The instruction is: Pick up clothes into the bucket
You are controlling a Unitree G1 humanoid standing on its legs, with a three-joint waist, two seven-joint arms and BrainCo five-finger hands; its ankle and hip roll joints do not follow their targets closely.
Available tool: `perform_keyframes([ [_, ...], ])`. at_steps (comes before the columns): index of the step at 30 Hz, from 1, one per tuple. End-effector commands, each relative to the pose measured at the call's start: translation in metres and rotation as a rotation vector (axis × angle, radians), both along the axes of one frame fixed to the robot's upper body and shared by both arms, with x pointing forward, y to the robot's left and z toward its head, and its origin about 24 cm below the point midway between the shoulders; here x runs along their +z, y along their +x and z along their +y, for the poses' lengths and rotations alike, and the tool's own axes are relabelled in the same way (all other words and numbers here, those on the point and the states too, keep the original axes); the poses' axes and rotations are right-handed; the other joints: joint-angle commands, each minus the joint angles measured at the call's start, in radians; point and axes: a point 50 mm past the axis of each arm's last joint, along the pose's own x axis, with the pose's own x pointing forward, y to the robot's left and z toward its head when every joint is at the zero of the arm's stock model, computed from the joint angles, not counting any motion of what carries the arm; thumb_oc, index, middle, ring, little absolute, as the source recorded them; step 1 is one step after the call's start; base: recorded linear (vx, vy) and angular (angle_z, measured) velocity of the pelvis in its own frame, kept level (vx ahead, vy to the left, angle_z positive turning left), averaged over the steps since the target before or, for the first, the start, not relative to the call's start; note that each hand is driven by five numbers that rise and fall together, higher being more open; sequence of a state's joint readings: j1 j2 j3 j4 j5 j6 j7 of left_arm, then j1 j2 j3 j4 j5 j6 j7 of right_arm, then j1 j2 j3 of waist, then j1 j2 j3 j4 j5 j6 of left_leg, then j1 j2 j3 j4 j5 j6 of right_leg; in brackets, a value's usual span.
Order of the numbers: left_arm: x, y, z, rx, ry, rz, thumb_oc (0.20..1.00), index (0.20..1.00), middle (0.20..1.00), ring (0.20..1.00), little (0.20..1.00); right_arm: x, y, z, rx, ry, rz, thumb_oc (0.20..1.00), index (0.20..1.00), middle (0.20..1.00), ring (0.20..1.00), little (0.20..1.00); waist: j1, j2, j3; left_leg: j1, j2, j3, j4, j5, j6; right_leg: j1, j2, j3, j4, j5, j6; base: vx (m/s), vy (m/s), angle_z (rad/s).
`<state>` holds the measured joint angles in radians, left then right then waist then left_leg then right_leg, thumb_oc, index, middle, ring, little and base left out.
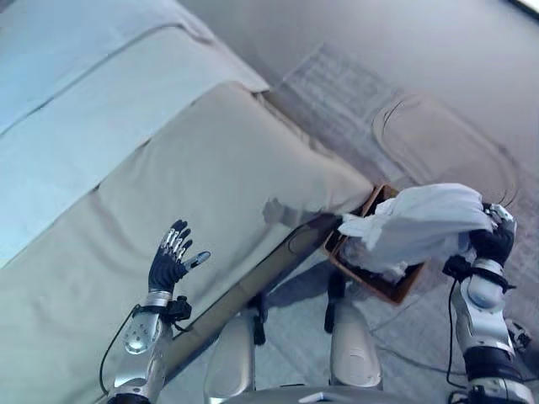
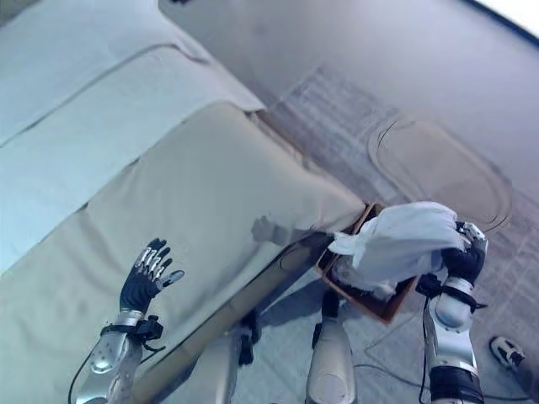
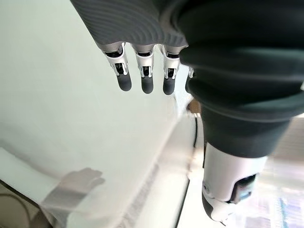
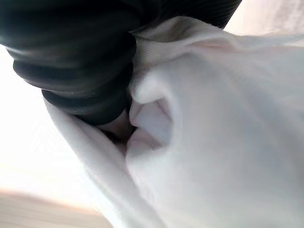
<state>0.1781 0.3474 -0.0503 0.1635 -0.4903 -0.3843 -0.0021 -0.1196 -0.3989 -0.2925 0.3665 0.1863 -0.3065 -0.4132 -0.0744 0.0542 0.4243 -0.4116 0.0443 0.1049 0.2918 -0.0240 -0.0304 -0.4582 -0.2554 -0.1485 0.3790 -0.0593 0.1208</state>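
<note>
A white garment (image 1: 421,223) hangs bunched over the brown bucket (image 1: 389,288), which stands on the floor by the bed's right corner. My right hand (image 1: 495,234) is shut on the garment's right end and holds it up above the bucket. In the right wrist view the white cloth (image 4: 223,137) presses close against the hand's dark cover. My left hand (image 1: 173,257) hovers open over the beige bed cover (image 1: 227,168), fingers straight and spread, holding nothing. Its fingers (image 3: 145,71) point over the pale bed cover in the left wrist view.
The beige and white bed takes up the left and middle, with its front edge running down to the bucket. A patterned grey rug (image 1: 370,118) lies on the floor beyond the bucket. A small white and dark object (image 2: 505,349) lies on the floor at lower right.
</note>
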Motion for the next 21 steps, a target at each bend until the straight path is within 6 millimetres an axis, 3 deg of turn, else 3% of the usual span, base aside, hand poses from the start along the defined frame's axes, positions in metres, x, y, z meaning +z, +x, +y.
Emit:
perform_keyframes([
  [1,0.027,-0.006,0.013,0.053,0.027,-0.151,1.0,1.0,1.0,1.0,1.0,0.025,0.002,-0.006,-0.051,-0.084,-0.115,0.2,0.2,0.2,0.2,0.2,-0.008,-0.009,-0.057,-0.095,0.024,-0.033,0.097,-0.027,0.004,-0.011,-0.033,-0.003,0.018,0.043,0.023,0.0,0.0,0.0],
  [7,0.046,-0.004,0.008,0.043,0.027,-0.244,1.0,1.0,1.0,1.0,1.0,0.03,0.01,-0.018,-0.109,-0.111,-0.084,0.2,0.2,0.2,0.2,0.2,0.002,0.022,-0.034,-0.207,0.02,-0.024,0.135,-0.027,0.005,-0.144,-0.039,0.024,0.078,0.038,0.02,-0.06,0.024,-0.02],
  [8,0.059,-0.002,0.003,0.028,0.014,-0.31,1.0,1.0,1.0,1.0,1.0,0.025,0.011,-0.024,-0.132,-0.101,-0.05,0.2,0.2,0.2,0.2,0.2,0.006,0.024,-0.025,-0.255,0.019,-0.028,0.175,-0.035,0.006,-0.187,-0.038,0.033,0.115,0.026,0.016,-0.06,0.001,-0.03],
  [13,0.078,-0.001,-0.009,-0.026,0.003,-0.398,1.0,1.0,1.0,1.0,1.0,0.016,0.015,-0.036,-0.214,-0.036,-0.012,0.2,0.2,0.2,0.2,0.2,0.004,0.028,-0.011,-0.356,0.02,-0.038,0.296,-0.074,0.006,-0.27,-0.04,0.045,0.228,-0.014,0.003,-0.03,-0.019,0.06],
  [15,0.082,-0.001,-0.011,-0.038,0.025,-0.41,1.0,1.0,1.0,1.0,1.0,0.021,0.018,-0.044,-0.263,0.025,-0.055,0.2,0.2,0.2,0.2,0.2,0.008,0.032,-0.011,-0.391,0.023,-0.039,0.34,-0.093,0.006,-0.306,-0.043,0.05,0.271,-0.031,-0.001,0.07,-0.003,0.17],
  [16,0.08,-0.001,-0.011,-0.047,0.028,-0.392,1.0,1.0,1.0,1.0,1.0,0.026,0.016,-0.056,-0.322,0.04,-0.065,0.2,0.2,0.2,0.2,0.2,0.012,0.033,-0.017,-0.396,0.025,-0.044,0.367,-0.131,-0.001,-0.314,-0.039,0.061,0.299,-0.063,0.005,0.03,0.014,0.16],
  [17,0.08,-0.001,-0.011,-0.047,0.027,-0.394,1.0,1.0,1.0,1.0,1.0,0.027,0.016,-0.057,-0.322,0.04,-0.068,0.2,0.2,0.2,0.2,0.2,0.012,0.034,-0.013,-0.408,0.025,-0.038,0.364,-0.106,0.007,-0.326,-0.041,0.058,0.294,-0.041,-0.003,0.04,0.019,0.09],
  [19,0.075,-0.002,-0.009,-0.042,0.023,-0.366,1.0,1.0,1.0,1.0,1.0,0.039,0.015,-0.071,-0.36,-0.003,-0.055,0.2,0.2,0.2,0.2,0.2,0.019,0.033,-0.024,-0.397,0.022,-0.038,0.363,-0.137,0.001,-0.33,-0.04,0.069,0.299,-0.064,0.007,0.03,0.019,-0.03],
  [20,0.075,-0.002,-0.009,-0.044,0.014,-0.365,1.0,1.0,1.0,1.0,1.0,0.042,0.014,-0.076,-0.371,-0.02,-0.043,0.2,0.2,0.2,0.2,0.2,0.02,0.033,-0.021,-0.408,0.021,-0.031,0.355,-0.111,0.01,-0.341,-0.042,0.066,0.289,-0.04,-0.001,0.11,0.019,-0.15],
  [21,0.075,-0.003,-0.009,-0.044,0.007,-0.36,1.0,1.0,1.0,1.0,1.0,0.049,0.014,-0.08,-0.379,-0.051,-0.036,0.2,0.2,0.2,0.2,0.2,0.021,0.034,-0.026,-0.398,0.019,-0.035,0.353,-0.136,0.004,-0.338,-0.038,0.073,0.294,-0.062,0.007,-0.07,0.028,-0.17],
])
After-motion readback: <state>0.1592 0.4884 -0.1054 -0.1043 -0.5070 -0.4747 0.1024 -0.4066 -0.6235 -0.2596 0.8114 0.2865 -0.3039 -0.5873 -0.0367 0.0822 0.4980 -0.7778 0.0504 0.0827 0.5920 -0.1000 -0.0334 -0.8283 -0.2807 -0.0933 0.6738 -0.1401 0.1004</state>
